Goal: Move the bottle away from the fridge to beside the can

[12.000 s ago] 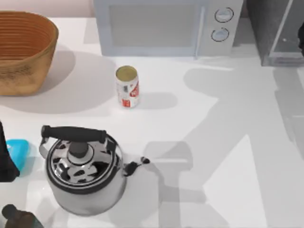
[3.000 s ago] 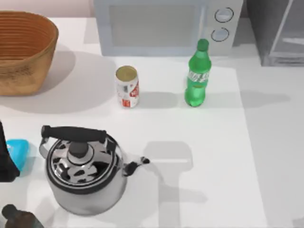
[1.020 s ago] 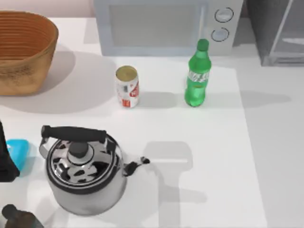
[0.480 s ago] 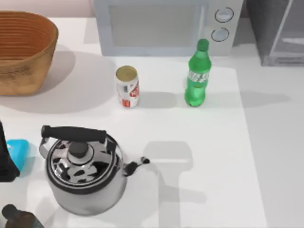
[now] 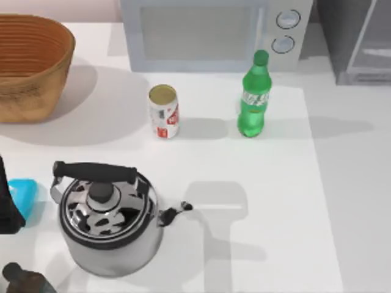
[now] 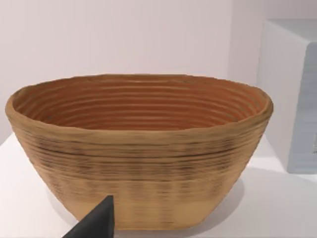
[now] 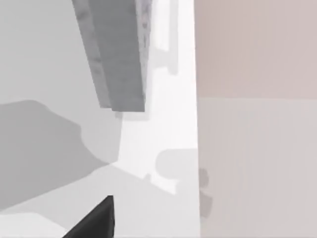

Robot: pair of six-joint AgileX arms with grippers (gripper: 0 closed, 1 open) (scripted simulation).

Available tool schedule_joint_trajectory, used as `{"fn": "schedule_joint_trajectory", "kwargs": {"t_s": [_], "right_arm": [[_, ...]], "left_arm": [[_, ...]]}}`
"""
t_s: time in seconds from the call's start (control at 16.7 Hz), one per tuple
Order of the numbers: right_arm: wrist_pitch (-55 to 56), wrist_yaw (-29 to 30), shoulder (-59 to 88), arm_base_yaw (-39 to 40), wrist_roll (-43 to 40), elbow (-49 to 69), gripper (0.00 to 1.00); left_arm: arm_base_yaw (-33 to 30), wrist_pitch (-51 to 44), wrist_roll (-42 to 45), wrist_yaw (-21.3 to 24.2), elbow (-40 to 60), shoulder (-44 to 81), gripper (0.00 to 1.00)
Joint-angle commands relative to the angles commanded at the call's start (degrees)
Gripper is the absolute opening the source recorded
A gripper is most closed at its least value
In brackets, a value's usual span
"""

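Neither claw's grip can be read: the left gripper (image 6: 94,223) appears as one dark fingertip in the left wrist view, pointed at the woven basket (image 6: 138,148), and the right gripper (image 7: 96,218) likewise as one dark tip in the right wrist view, so I cannot tell whether either is spread or closed, though nothing seems to be held. Out on the white table (image 5: 263,232), the bottle (image 5: 254,96) stands upright and free, just in front of the microwave (image 5: 208,33), right of the can (image 5: 164,112) with a clear gap between them, and well left of the fridge (image 5: 354,36) at the far right corner. By my judgement the placing looks done. The risk from here is a tall, light bottle tipping if an arm sweeps past, or rolling into the can. The kettle (image 5: 110,223) sits near left. The top view alone gives the bottle–can spacing; the left wrist view shows the basket's ribbed inside wall, and the right wrist view a grey appliance side against the pale wall
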Motion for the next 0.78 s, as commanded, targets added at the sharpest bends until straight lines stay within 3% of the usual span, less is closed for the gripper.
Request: {"fn": "schedule_joint_trajectory", "kwargs": {"t_s": [0.24, 0.78], "right_arm": [[10.8, 1.9, 1.1, 8.5, 13.3, -0.6, 1.0], [50.0, 8.7, 1.4, 36.1, 62.0, -1.2, 1.0]], "left_arm": [[0.0, 0.0, 0.0, 0.0, 0.0, 0.0, 1.0], [0.0, 0.0, 0.0, 0.0, 0.0, 0.0, 1.0]]}}
